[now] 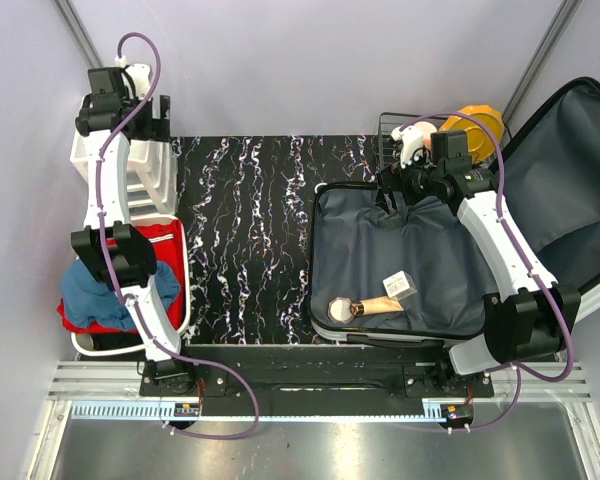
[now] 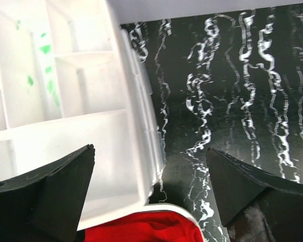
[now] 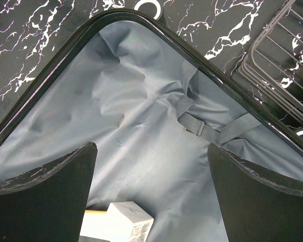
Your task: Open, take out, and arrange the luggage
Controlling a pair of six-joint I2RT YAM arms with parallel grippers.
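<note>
The luggage (image 1: 400,250) lies open on the right of the black marble table, its dark grey lining up and its lid (image 1: 570,190) leaning out to the right. A small white box (image 1: 399,286) and a cream tube (image 1: 365,307) lie in its near part. My right gripper (image 1: 400,192) hangs open and empty over the far end of the luggage. In the right wrist view my right gripper (image 3: 151,145) is above the lining (image 3: 141,111), with the strap buckle (image 3: 199,128) and the box (image 3: 129,222) in sight. My left gripper (image 1: 152,118) is open and empty over the white drawer unit (image 1: 145,180).
A white tub (image 1: 183,300) with red (image 1: 160,245) and blue (image 1: 90,290) clothes stands at the near left. A wire basket (image 1: 390,130) holding white and orange things stands behind the luggage. In the left wrist view my left gripper (image 2: 150,149) is above the drawer unit (image 2: 65,101) and tub rim (image 2: 177,209).
</note>
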